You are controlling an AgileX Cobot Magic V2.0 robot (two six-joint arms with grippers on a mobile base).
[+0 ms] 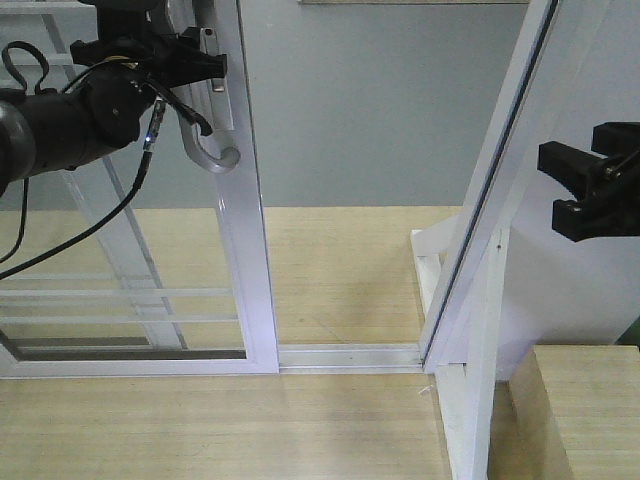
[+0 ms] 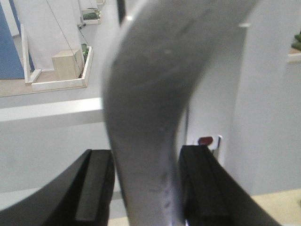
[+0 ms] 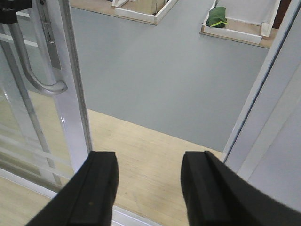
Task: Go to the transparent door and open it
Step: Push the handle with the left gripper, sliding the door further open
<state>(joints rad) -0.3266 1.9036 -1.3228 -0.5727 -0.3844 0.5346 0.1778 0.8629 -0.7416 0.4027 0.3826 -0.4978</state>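
The transparent door (image 1: 245, 250) is a white-framed glass panel with thin horizontal bars, standing at the left. Its curved grey handle (image 1: 205, 150) sits on the right side rail. My left gripper (image 1: 195, 65) is at the handle's upper part. In the left wrist view the handle (image 2: 150, 117) fills the space between the black fingers (image 2: 96, 188), and the gripper (image 2: 146, 183) is mostly open. My right gripper (image 1: 590, 195) hangs open at the far right, holding nothing. In the right wrist view the right gripper (image 3: 149, 183) faces the gap beside the door (image 3: 70, 94) and handle (image 3: 35, 77).
A slanted white frame post (image 1: 500, 180) bounds the opening on the right. A white floor track (image 1: 345, 355) runs between door and post. A wooden box (image 1: 590, 400) sits at lower right. Beyond the opening lie grey floor, white-edged trays and a green object (image 3: 217, 16).
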